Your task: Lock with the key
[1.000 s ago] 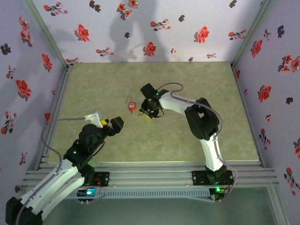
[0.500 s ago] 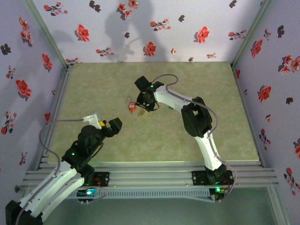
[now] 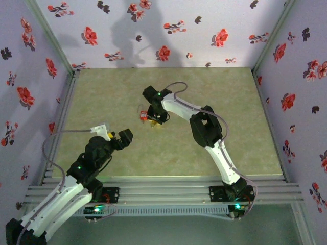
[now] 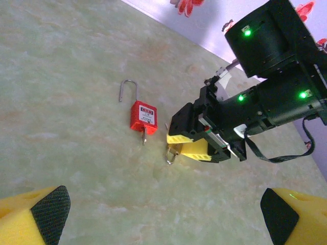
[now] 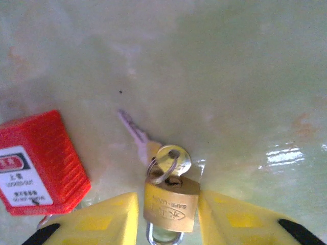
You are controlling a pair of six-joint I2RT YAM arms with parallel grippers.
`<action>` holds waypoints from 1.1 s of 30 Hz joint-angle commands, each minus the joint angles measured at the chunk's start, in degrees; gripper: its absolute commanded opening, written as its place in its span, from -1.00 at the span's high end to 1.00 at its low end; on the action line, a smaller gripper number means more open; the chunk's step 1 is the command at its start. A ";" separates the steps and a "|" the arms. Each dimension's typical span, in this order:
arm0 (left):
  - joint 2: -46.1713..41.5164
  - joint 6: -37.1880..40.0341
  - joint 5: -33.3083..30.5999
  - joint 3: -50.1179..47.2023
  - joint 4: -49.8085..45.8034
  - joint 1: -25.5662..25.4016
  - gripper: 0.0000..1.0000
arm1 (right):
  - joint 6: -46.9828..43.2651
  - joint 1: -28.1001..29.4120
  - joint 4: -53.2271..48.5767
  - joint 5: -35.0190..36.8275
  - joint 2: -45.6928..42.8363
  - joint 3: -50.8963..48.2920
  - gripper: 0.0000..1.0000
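Looking at your right tool (image 5: 167, 198), you see its two yellow fingers (image 5: 104, 219) sitting close on each side of a little gold padlock (image 5: 171, 201). You cannot tell if they squeeze it or just stand by it. A round key head (image 5: 173, 158) on a ring rests at the top of that padlock, and a thin silver key (image 5: 134, 131) points away from it. Just beside that lies the red padlock (image 4: 143, 116), flat on the worktop (image 3: 230, 102), its metal loop pointing away. Your left tool (image 4: 163, 217) hangs well apart, nearer to you, with its fingers spread wide.
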 commanded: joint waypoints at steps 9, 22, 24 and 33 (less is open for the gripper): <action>-0.50 1.84 -1.28 2.28 -0.85 0.20 -0.99 | -7.86 0.66 -14.36 4.95 8.51 9.29 0.37; 0.49 1.77 -1.28 2.63 -1.29 0.31 -0.99 | -17.24 0.15 -18.70 8.83 11.29 10.36 0.31; 0.59 1.76 -1.28 2.72 -1.38 0.25 -0.99 | -17.94 -0.26 -19.22 8.65 11.76 10.55 0.33; 1.60 1.81 -1.17 2.99 -1.47 0.25 -0.99 | -21.50 -0.58 -20.83 10.48 13.14 12.52 0.45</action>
